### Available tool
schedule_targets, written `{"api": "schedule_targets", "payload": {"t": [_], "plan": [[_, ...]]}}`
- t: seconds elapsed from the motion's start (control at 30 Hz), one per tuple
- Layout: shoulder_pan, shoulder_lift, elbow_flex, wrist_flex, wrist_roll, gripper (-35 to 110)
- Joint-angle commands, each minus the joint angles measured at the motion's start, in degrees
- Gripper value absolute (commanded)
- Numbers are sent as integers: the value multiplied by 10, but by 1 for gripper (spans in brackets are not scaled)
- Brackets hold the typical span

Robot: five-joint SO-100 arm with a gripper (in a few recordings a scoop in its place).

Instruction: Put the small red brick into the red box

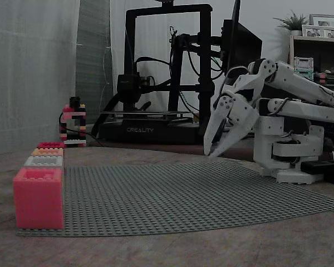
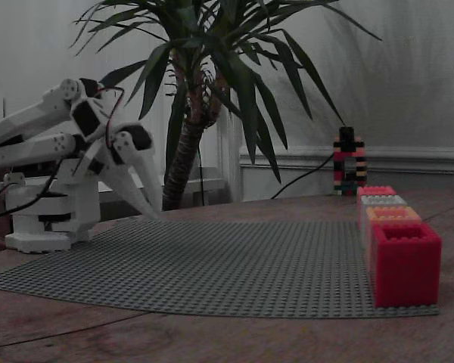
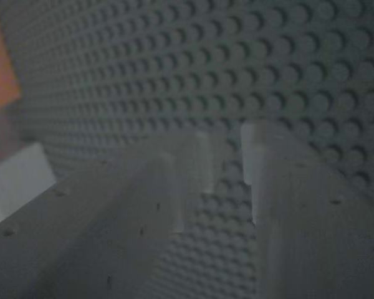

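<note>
Gripper (image 1: pixel 213 151) hangs low over the arm-side edge of the grey studded baseplate (image 1: pixel 183 194), tips aimed down at the studs. In the wrist view its 2 fingers (image 3: pixel 174 187) stand all but closed, with a thin slit between them. Bare studs show through that slit, so I judge it holds nothing.

Along the opposite edge of the plate stands a row of 4 boxes. The red box (image 1: pixel 38 199) is the end one, at a corner of the plate with its open top facing up, and a white box (image 1: pixel 43 161) and an orange box (image 1: pixel 47 151) follow behind it. From the gripper (image 2: pixel 156 214) the red box (image 2: pixel 405 263) lies straight across the plate and well apart, to the left in one fixed view and to the right in the other. The row's long axis runs crosswise to that line.

I cannot tell where the small red brick lies. A blurred orange patch and a pale block sit at the left edge of the wrist view, but neither reads as the brick. The next move likely turns on finding the brick first, and only then on the long carry across to the corner box.
</note>
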Motion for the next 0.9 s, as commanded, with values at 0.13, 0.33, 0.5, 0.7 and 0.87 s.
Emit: {"api": "schedule_targets", "payload": {"t": [0.13, 0.33, 0.5, 0.7, 0.87], "plan": [[-18, 18, 6, 11, 15, 0], [-18, 18, 6, 11, 17, 0], [-18, 18, 6, 11, 18, 0], [-18, 18, 6, 11, 19, 0], [-18, 18, 6, 11, 19, 0]]}}
